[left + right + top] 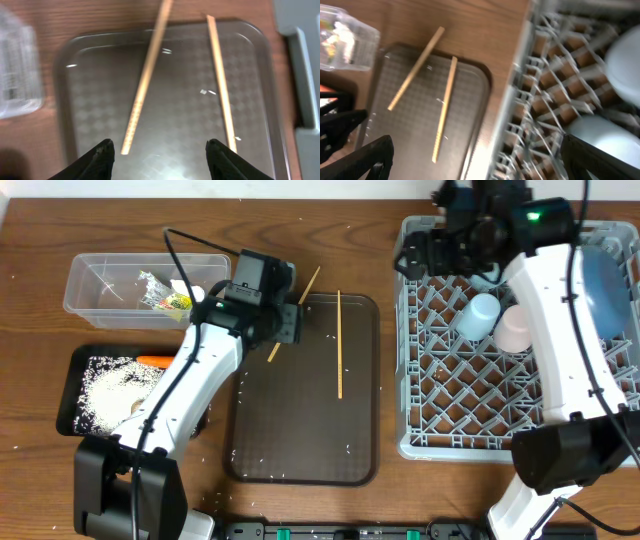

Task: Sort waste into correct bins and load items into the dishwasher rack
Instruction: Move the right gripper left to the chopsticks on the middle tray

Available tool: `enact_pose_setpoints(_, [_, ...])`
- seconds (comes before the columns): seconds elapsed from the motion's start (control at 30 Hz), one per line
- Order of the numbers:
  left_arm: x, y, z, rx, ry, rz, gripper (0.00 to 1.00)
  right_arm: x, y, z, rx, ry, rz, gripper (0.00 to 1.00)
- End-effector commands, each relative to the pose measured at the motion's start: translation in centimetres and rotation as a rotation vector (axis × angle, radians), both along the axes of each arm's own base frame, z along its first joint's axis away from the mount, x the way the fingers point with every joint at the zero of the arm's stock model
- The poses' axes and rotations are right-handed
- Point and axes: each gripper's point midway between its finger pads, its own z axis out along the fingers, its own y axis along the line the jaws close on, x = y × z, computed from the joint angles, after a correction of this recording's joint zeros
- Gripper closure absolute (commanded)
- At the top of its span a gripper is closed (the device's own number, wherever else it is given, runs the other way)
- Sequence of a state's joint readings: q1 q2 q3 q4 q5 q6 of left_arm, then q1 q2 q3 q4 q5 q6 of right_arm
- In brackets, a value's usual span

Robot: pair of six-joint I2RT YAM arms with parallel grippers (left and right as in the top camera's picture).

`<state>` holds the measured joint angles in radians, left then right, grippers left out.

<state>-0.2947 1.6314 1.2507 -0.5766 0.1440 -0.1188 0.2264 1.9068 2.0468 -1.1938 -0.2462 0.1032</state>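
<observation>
With cups (pixel 482 315) and bowl (pixel 605 280) in the rack (pixel 440 420) and waste (pixel 108 388) binned, only two chopsticks (pixel 339 345) are left on the brown tray (pixel 300 430), under the parted left fingers (pixel 102 155), while the right fingers (pixel 375 155) gape wide over the rack.

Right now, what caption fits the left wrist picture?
Open left gripper hovers over two thin wooden chopsticks lying on a dark brown serving tray.

Reaching in from the near edge, with left gripper (pixel 160 150) parted mid-left and right gripper (pixel 487 155) spread wide far right.
</observation>
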Motion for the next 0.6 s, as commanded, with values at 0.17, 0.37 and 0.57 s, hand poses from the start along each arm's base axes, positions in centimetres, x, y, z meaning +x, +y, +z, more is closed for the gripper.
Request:
enact_pose_setpoints(0.17, [0.6, 6.0, 0.3, -0.037, 0.041, 0.333, 0.40, 1.7, 7.0, -5.1, -0.035, 0.040, -0.021, 0.09])
enact_pose_setpoints(0.37, [-0.1, 7.3, -0.2, 0.032, 0.063, 0.366, 0.39, 2.1, 10.6, -12.0, -0.060, 0.141, -0.018, 0.26])
enact_pose_setpoints(0.57, [-0.3, 7.5, -0.4, 0.043, 0.072, 0.366, 0.39, 1.8, 11.5, -16.3, -0.092, 0.212, -0.005, 0.43])
